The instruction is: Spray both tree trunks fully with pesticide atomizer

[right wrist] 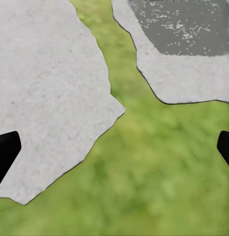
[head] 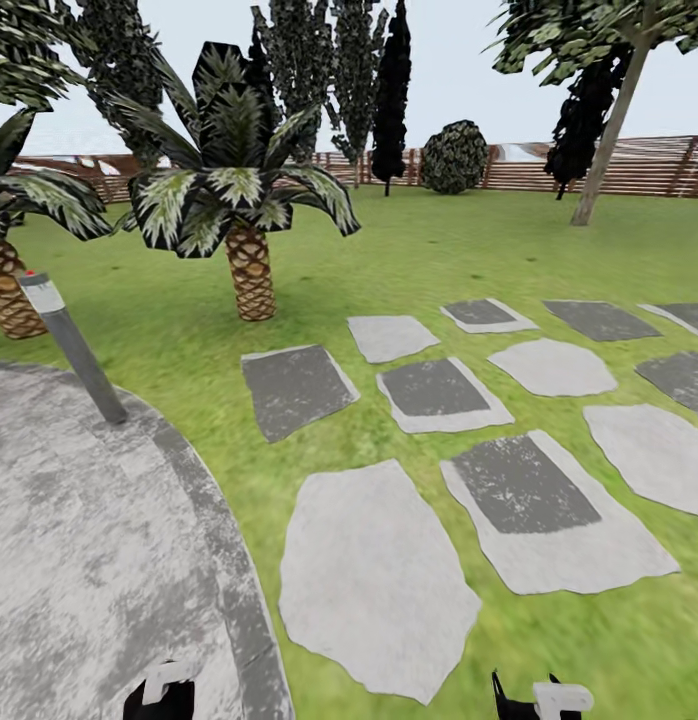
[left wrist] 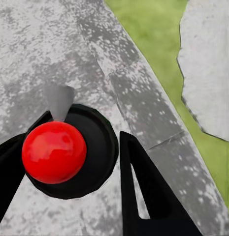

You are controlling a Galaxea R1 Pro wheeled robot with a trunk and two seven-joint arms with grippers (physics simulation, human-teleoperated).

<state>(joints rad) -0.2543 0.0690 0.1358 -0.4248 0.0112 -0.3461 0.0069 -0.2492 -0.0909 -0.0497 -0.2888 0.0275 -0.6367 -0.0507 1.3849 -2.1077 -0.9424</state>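
Stage: in transit across the garden; search for the small dark spray bottle finished, bottle held in the left gripper.
Lawn: bright green blurry grass floor [head: 389,260] from centre to upper right of the head view.
Paving: pale and dark grey stepping stones [head: 374,580] at centre and right; round mottled grey stone pad [head: 79,560] at lower left, with a leaning grey bollard light [head: 74,345].
Trees: one pale, slanted trunk [head: 609,140] at upper right by the red-brown slat fence [head: 639,165]; too far off to judge its mottling. Stubby palm-like plants [head: 239,200] at upper left, not targets.
Left gripper [left wrist: 80,172]: closed, black fingers holding the spray bottle by its black body, a glossy red ball on top.
Right gripper [right wrist: 114,152]: spread wide and empty over grass.
Advice: keep both arms tucked low; steer clear of the bollard.
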